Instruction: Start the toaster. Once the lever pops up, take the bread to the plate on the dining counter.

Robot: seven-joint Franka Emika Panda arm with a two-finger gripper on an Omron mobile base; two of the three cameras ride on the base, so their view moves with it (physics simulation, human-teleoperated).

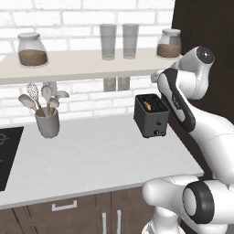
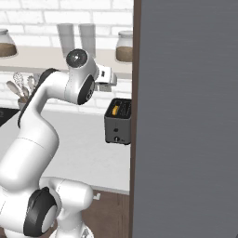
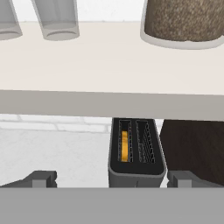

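Note:
The dark grey toaster (image 1: 151,116) stands at the right end of the worktop, against the brick wall, also seen in the right base view (image 2: 117,122). A golden slice of bread (image 3: 125,145) sits low in its left slot (image 1: 147,105). The lever (image 1: 158,123) is a thin dark slit on the narrow front face, above the tiny knob. My gripper (image 3: 111,178) hovers above and in front of the toaster, just in front of the shelf, open with nothing between its fingertips (image 3: 43,178). The plate and the dining counter are out of view.
A wall shelf (image 1: 82,64) overhead carries two glasses (image 1: 119,41) and two jars (image 1: 32,49). A utensil holder (image 1: 47,122) stands at the left, a black cooktop (image 1: 7,155) beyond it. A tall dark cabinet (image 1: 205,27) flanks the toaster; a grey panel (image 2: 186,116) blocks the right.

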